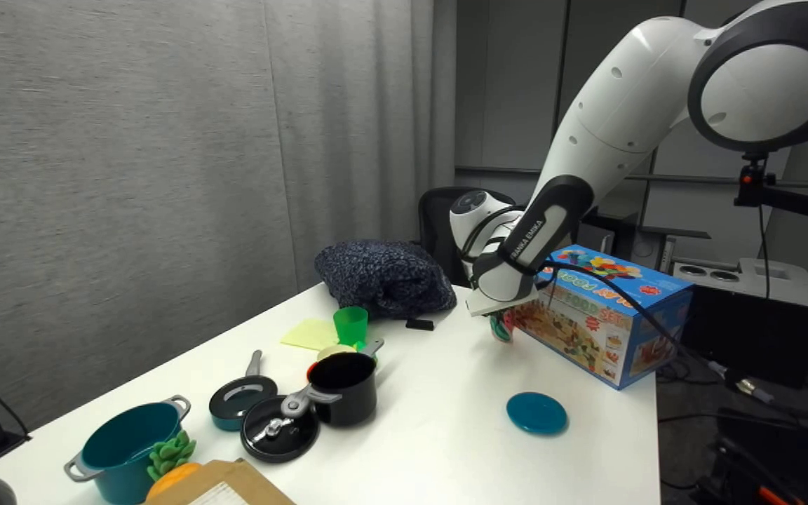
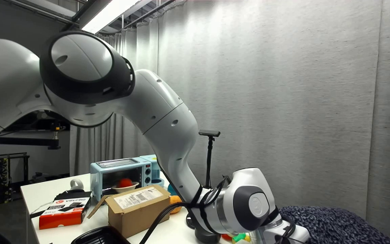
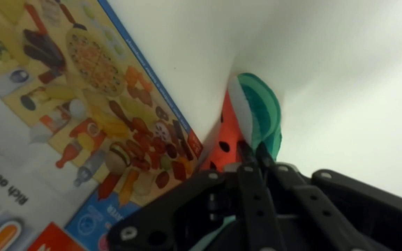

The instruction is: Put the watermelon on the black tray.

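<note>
The watermelon (image 3: 248,111) is a small slice, red with black seeds and a striped green rind. In the wrist view it stands on edge, close beside the printed box. My gripper (image 3: 252,144) has its fingertips close together over the slice's edge, one on the red side and one on the rind, pinching it. In an exterior view the watermelon (image 1: 501,327) is just under the gripper; whether it touches the table, I cannot tell. A black tray (image 2: 101,236) shows partly at the bottom of an exterior view, in front of the cardboard box. The watermelon is below the picture's edge there.
The play food box (image 1: 586,315) stands right beside the gripper. A teal disc (image 1: 536,413), a black pot (image 1: 343,389), a black lid (image 1: 280,429), a small pan (image 1: 241,400) and a teal pot (image 1: 130,449) are on the table. A cardboard box (image 2: 140,210) stands behind the tray.
</note>
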Robot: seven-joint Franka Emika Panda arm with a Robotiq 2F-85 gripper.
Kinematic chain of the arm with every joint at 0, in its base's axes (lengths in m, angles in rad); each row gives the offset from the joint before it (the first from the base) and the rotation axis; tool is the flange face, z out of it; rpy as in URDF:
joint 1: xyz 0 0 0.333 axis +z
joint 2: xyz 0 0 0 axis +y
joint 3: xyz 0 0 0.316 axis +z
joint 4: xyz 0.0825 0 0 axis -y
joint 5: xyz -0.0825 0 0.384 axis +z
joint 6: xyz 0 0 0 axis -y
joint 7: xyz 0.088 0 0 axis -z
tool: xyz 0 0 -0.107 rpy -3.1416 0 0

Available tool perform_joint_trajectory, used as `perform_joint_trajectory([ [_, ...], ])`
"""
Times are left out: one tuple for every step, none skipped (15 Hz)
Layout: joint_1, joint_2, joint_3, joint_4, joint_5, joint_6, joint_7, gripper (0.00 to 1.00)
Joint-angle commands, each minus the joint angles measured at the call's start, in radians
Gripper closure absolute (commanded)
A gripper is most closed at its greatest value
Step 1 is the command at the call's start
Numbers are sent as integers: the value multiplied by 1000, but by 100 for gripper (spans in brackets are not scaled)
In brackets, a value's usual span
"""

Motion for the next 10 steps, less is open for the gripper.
perform_joint_trajectory([
  [-2, -2, 3, 10, 18, -7, -3, 100],
  [-2, -9, 6, 5, 18, -5, -7, 99],
  [-4, -15, 11, 1, 20, -4, -15, 99],
  [-6, -28, 18, -6, 21, 0, -28, 99],
  [-7, -40, 25, -12, 21, 3, -40, 99],
  [-8, -56, 34, -22, 19, 10, -56, 99],
  [-11, -74, 46, -30, 21, 14, -73, 99],
  [-15, -94, 60, -39, 26, 17, -93, 99],
  [-17, -113, 74, -49, 30, 23, -112, 99],
  [-21, -137, 90, -61, 37, 28, -138, 99],
])
